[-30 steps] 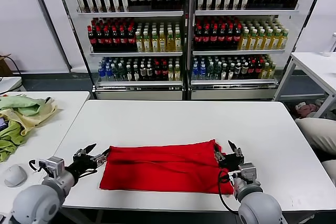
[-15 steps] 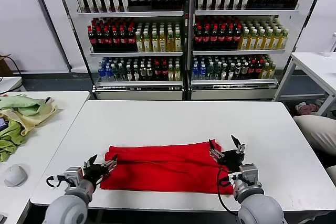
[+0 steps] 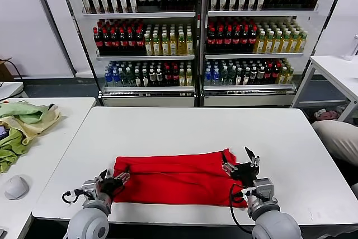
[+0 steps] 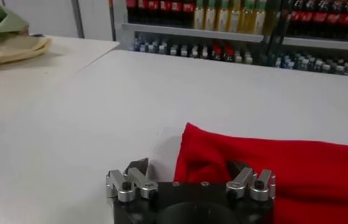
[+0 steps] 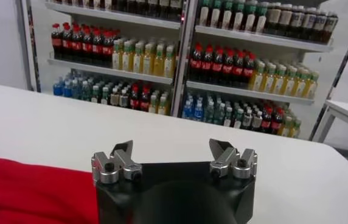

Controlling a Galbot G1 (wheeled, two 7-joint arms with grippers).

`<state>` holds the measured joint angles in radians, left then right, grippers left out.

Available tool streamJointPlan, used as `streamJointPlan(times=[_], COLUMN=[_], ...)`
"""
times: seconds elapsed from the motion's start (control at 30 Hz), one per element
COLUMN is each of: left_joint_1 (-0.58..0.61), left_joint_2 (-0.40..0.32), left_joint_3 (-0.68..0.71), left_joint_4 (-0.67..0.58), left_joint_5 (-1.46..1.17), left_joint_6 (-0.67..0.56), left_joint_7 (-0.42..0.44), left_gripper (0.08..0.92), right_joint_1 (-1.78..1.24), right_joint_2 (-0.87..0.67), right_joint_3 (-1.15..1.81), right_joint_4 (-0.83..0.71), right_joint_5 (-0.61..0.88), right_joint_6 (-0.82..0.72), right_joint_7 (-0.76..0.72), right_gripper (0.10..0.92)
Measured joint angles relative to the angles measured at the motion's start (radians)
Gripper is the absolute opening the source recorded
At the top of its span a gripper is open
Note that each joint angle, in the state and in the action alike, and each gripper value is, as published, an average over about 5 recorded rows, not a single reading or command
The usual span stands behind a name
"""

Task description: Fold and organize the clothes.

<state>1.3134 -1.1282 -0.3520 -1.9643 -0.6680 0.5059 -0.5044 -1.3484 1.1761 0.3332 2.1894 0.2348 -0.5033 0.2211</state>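
Jaws of the left gripper (image 3: 114, 181) spread wide at the left edge of the red shirt (image 3: 176, 178), apparently straddling it. That shirt lies folded on the white bench (image 3: 196, 127). Right gripper (image 3: 240, 163) gapes empty at its right edge.

The red clothes (image 3: 176, 178), lying along the near edge of the tabletop (image 3: 190, 127), are soft matt cloth with gentle creases. The tabletop itself is smooth, white and faintly glossy. The left gripper (image 3: 113, 180) and right gripper (image 3: 240, 164) show matt black bodies with brushed, silvery metal knuckles and dark fingers. On the side table's far corner, pale green and yellowish cloths (image 3: 22, 122) look soft and rumpled.
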Motion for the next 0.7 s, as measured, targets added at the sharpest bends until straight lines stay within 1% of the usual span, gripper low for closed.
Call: streamJointPlan(times=[0.1,0.17,0.47,0.7], left_joint_1=[0.001,0.003,0.021,0.025], left_joint_2=[-0.002,-0.004,-0.014,-0.02], left_joint_3=[0.007,0.01,0.013,0.022], left_joint_4=[0.0,-0.001,-0.013,-0.013], left_joint_5=[0.002,0.002,-0.002,0.02], left_joint_6=[0.002,0.002,0.0,-0.007], left_joint_7=[-0.014,-0.02,-0.031,-0.023], left_gripper=[0.816,0.787,0.533,0.334], right_joint_1=[-0.002,-0.002,-0.002,-0.006], right_joint_2=[0.001,0.001,0.004,0.008], right_joint_3=[0.0,0.0,-0.002,-0.005], right_joint_4=[0.0,0.0,0.0,-0.001], right_joint_5=[-0.001,-0.002,-0.003,-0.009], right_joint_6=[0.0,0.0,0.001,0.003], right_joint_7=[0.0,0.0,0.002,0.003], right_gripper=[0.823,0.823,0.823,0.823])
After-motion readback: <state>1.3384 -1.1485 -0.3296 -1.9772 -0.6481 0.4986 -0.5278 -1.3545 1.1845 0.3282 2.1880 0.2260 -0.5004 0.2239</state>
